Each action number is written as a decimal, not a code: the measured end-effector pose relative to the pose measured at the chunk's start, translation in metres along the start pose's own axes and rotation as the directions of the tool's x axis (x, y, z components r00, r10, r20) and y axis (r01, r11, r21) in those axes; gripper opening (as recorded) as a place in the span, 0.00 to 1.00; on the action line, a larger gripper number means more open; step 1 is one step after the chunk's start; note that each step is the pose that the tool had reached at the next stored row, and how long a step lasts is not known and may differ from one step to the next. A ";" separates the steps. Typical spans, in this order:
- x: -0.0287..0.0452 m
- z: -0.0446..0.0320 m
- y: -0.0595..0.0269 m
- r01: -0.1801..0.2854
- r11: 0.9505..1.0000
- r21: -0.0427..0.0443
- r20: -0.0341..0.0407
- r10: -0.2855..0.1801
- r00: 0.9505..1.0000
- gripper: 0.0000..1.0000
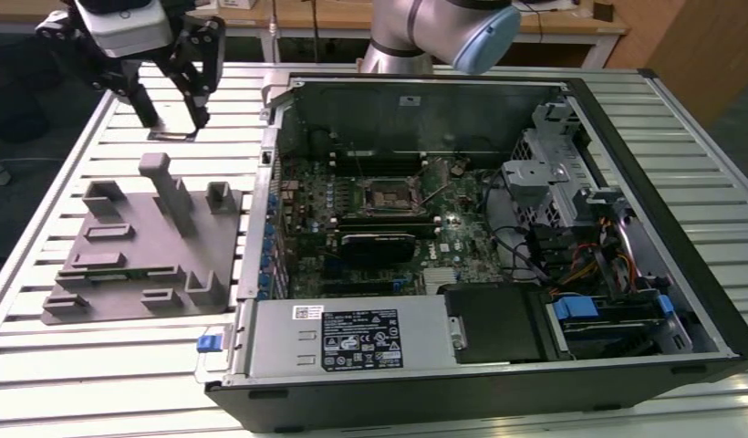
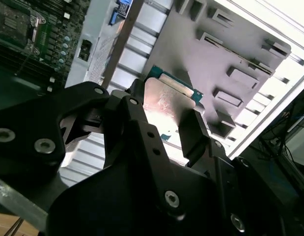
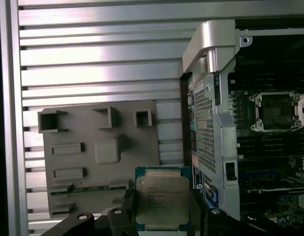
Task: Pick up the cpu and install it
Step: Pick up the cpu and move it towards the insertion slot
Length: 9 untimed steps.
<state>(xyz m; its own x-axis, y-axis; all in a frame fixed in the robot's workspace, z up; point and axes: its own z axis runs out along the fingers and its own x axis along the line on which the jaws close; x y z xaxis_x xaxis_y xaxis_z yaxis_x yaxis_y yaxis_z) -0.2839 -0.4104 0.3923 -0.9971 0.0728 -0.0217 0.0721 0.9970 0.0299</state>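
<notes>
The cpu (image 3: 161,196), a flat square chip with a pale silver top and a green rim, sits between my gripper's (image 3: 163,209) black fingers in both wrist views. The gripper (image 2: 166,112) is shut on the cpu (image 2: 167,98) by two opposite edges. In the exterior view the gripper (image 1: 176,123) hangs above the slatted table, beyond the grey fixture block (image 1: 137,246) and at the exterior view's left of the open computer case. The motherboard socket (image 1: 384,193) lies inside the case, some way from the gripper, and also shows as the socket (image 3: 277,111) in the first wrist view.
The open computer case (image 1: 666,119) has raised metal walls, a power supply (image 1: 349,338) at the front, and drive cages with cables (image 1: 581,237) at the exterior view's right. The fixture block (image 3: 97,157) carries one tall upright post. The arm's base (image 1: 435,36) stands behind the case.
</notes>
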 end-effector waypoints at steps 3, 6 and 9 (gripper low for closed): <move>-0.0113 0.0006 0.0009 0.000 1.000 0.000 0.000 0.000 1.000 0.53; -0.0211 0.0010 0.0016 0.000 1.000 0.000 0.000 0.000 1.000 0.53; -0.0313 0.0014 0.0023 0.000 1.000 0.000 0.000 0.000 1.000 0.53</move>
<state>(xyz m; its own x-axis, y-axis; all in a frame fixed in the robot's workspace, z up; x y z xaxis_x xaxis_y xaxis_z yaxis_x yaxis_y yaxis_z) -0.2525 -0.4103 0.3916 -0.9971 0.0727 -0.0217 0.0720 0.9970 0.0299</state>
